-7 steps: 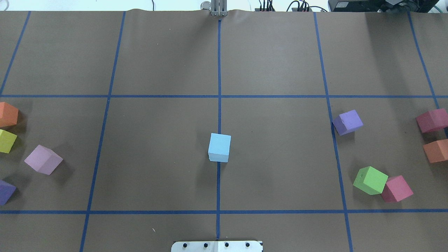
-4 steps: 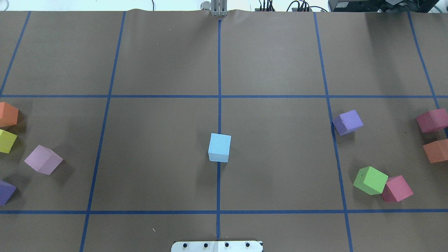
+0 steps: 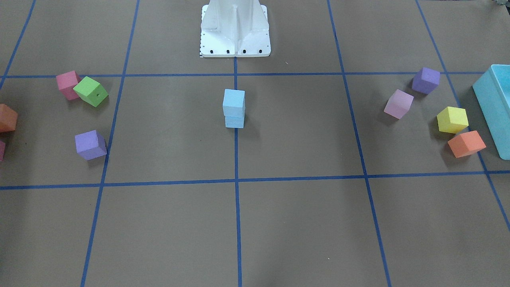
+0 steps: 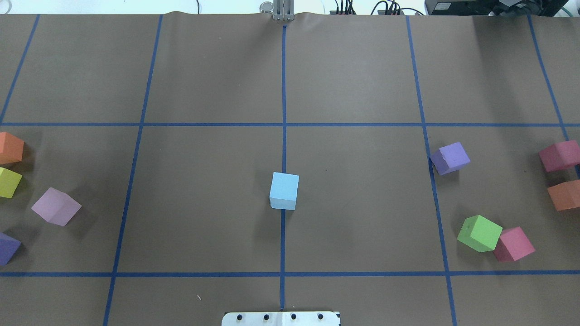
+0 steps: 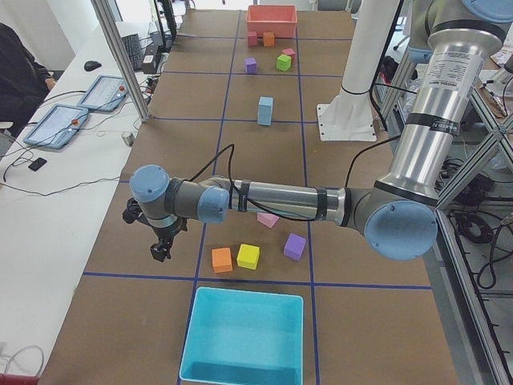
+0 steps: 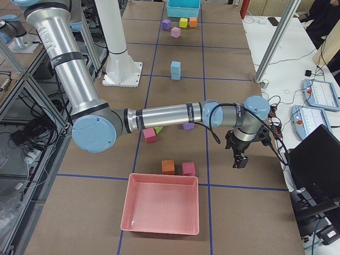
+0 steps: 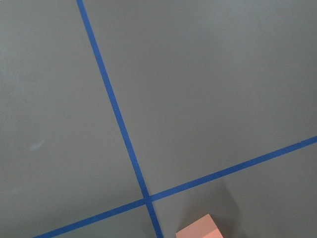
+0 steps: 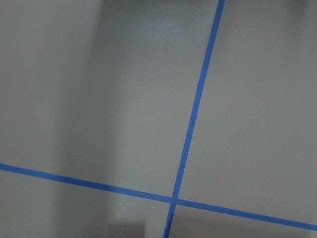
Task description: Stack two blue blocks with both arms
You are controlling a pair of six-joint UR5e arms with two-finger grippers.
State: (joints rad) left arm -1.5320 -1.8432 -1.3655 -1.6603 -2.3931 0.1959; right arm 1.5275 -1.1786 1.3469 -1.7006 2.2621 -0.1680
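Observation:
The two pale blue blocks stand stacked on the centre tape line, the upper block (image 3: 234,102) on the lower block (image 3: 234,122). From overhead only the upper block (image 4: 284,190) shows well. The stack also shows in the exterior left view (image 5: 264,111) and the exterior right view (image 6: 175,70). Nothing touches it. My left gripper (image 5: 160,250) hangs well above the table's left end, far from the stack. My right gripper (image 6: 240,161) hangs well above the right end. Both show only in side views, so I cannot tell whether they are open or shut.
A turquoise bin (image 5: 244,337) sits at the left end and a pink bin (image 6: 162,204) at the right end. Loose coloured cubes lie near both ends, such as a purple cube (image 4: 450,158) and a green cube (image 4: 479,233). The white pedestal base (image 3: 235,28) stands behind the stack.

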